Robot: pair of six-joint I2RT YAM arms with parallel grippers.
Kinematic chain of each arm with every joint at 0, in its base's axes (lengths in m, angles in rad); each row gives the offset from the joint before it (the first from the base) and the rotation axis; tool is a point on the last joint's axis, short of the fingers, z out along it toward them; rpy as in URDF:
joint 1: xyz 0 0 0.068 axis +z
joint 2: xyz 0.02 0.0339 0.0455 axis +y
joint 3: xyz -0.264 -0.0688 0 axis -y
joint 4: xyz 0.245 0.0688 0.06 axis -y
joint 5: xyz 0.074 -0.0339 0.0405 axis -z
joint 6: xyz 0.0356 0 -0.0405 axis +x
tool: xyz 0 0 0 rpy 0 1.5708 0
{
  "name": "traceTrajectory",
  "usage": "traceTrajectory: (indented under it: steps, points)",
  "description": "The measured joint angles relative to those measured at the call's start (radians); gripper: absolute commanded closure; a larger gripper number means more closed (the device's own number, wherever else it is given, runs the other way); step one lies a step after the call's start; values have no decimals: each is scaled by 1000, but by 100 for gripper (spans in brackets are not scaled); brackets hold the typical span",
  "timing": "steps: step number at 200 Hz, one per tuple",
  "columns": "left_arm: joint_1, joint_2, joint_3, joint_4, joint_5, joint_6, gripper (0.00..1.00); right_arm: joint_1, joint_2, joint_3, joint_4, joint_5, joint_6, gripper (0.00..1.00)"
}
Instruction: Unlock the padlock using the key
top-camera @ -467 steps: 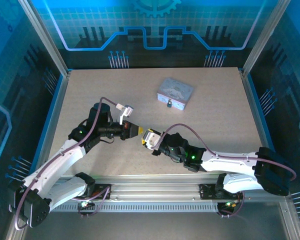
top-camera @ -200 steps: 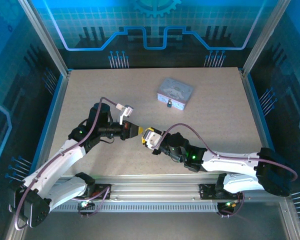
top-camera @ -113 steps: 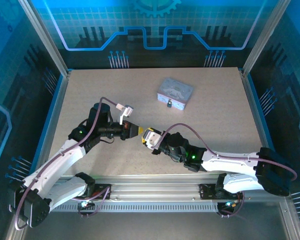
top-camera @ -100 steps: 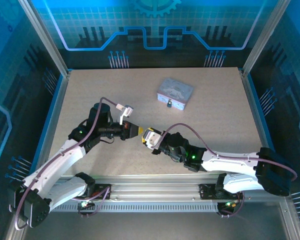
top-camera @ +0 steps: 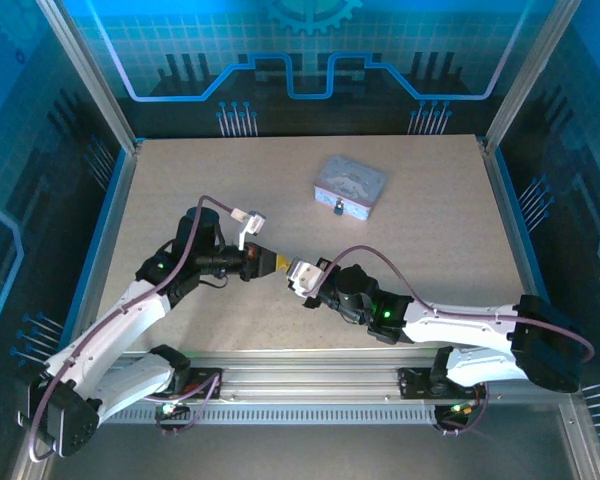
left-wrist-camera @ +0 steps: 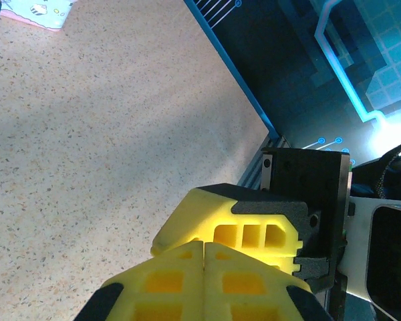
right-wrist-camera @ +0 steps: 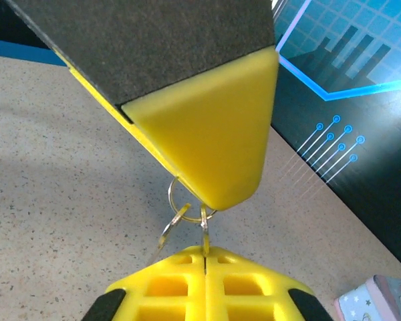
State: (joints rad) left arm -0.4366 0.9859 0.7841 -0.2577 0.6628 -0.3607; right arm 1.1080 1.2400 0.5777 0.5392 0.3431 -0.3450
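My two grippers meet tip to tip at the middle of the table. The left gripper (top-camera: 272, 264) is shut on a thin wire key ring (right-wrist-camera: 176, 198), which shows below its yellow fingers (right-wrist-camera: 214, 134). Two small keys hang on that ring. My right gripper (right-wrist-camera: 206, 253) is shut on the key (right-wrist-camera: 204, 233) that hangs straight down; the other key (right-wrist-camera: 168, 231) dangles free to its left. The padlock (top-camera: 337, 209) is a tiny dark thing on the front of the pale tin (top-camera: 351, 183), well away from both grippers.
The pale tin stands at the back right of centre, and its corner shows in the right wrist view (right-wrist-camera: 381, 302). Blue rails and metal posts (top-camera: 88, 90) edge the speckled table (top-camera: 180, 190). Both arm bases sit on the near rail (top-camera: 310, 380).
The right gripper's jaws have closed on the hanging key and its tip has stayed almost where it was. The left arm has barely moved.
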Motion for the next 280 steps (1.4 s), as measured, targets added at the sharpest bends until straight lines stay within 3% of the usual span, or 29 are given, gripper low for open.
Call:
traceTrajectory:
  steps: [17,51,72,124,158,189,222,280]
  points:
    - [1,-7,-3,-3,-2,0,100,0,0,1,-2,2,-16,100]
    - [2,-31,-4,-14,-9,-1,57,5,-5,29,-47,18,-90,100]
    - [13,-63,-7,-31,-20,-14,50,5,-5,48,-80,31,-165,100]
    - [56,-114,-52,5,8,-103,57,5,11,80,-116,42,-332,100]
    - [68,-69,-94,78,32,-254,76,5,56,80,-101,42,-418,100]
    - [68,-56,-152,152,34,-398,71,5,96,81,-80,42,-458,100]
    - [68,-70,-153,147,1,-455,60,4,119,91,-50,39,-469,100]
    - [68,-77,-153,90,-45,-504,78,3,136,105,-14,37,-467,100]
